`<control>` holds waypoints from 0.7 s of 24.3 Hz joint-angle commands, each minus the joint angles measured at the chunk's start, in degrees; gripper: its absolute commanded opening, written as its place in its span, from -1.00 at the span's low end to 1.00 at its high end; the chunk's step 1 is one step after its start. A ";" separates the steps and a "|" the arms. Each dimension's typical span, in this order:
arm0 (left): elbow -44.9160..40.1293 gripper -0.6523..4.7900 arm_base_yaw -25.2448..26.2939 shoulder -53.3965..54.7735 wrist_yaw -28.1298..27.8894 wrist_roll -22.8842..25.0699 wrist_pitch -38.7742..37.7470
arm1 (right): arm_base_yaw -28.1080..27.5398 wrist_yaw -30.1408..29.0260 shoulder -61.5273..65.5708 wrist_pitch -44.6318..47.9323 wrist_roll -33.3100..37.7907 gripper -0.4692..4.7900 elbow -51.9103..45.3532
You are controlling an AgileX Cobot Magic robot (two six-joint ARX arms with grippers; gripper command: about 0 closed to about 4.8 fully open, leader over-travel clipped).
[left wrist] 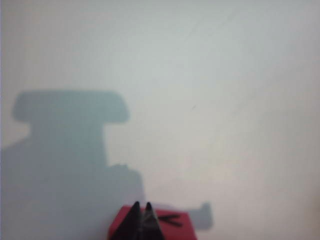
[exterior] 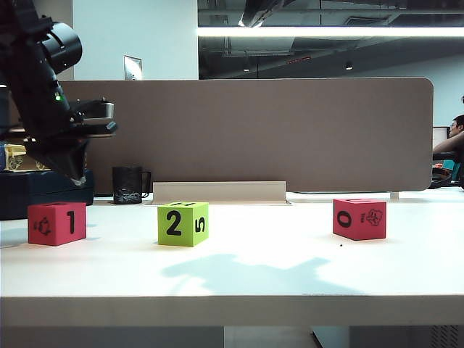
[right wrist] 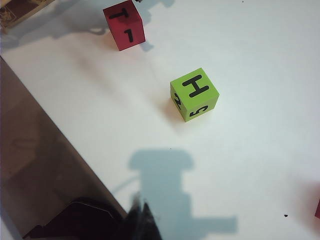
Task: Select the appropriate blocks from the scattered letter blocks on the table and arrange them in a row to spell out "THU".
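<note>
Three blocks sit in a row on the white surface [exterior: 290, 268]: a red block [exterior: 56, 223] with a T on top at the left, a green block [exterior: 183, 223] with an H on top in the middle, and another red block [exterior: 359, 218] off to the right, well apart from the green one. The left gripper [exterior: 76, 176] hangs just above and a little behind the T block, pointing down at it. In the left wrist view, its fingers [left wrist: 141, 220] look pressed together and the T block [left wrist: 170, 225] lies right under the tips. The right gripper [right wrist: 140, 220] is also shut, holding nothing, and it hovers over bare surface, with the green block [right wrist: 195, 95] ahead of it and a corner of the other red block [right wrist: 318, 209] off to one side. That far red block seems to be the one left to bring in beside the H, and it lies on the right arm's side, so the right arm looks nearer to it. I cannot see its top letter.
</note>
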 commanded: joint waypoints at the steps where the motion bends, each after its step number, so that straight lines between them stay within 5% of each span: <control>1: 3.80 -0.78 0.07 -0.31 -5.18 0.20 -7.89 | -0.09 4.74 0.33 0.48 -1.33 -0.84 0.26; 8: 4.46 -0.78 0.07 -0.15 -7.43 0.22 -12.72 | -2.40 5.62 3.41 -0.79 -2.05 -0.84 0.24; 12: 4.31 -0.78 0.15 -0.15 -13.81 0.63 -13.27 | -5.62 5.77 4.94 -0.87 -2.01 -0.84 0.17; 17: 4.28 -0.78 1.60 1.40 -12.79 0.24 -13.22 | -5.99 5.75 4.90 -0.74 -2.03 -0.84 0.15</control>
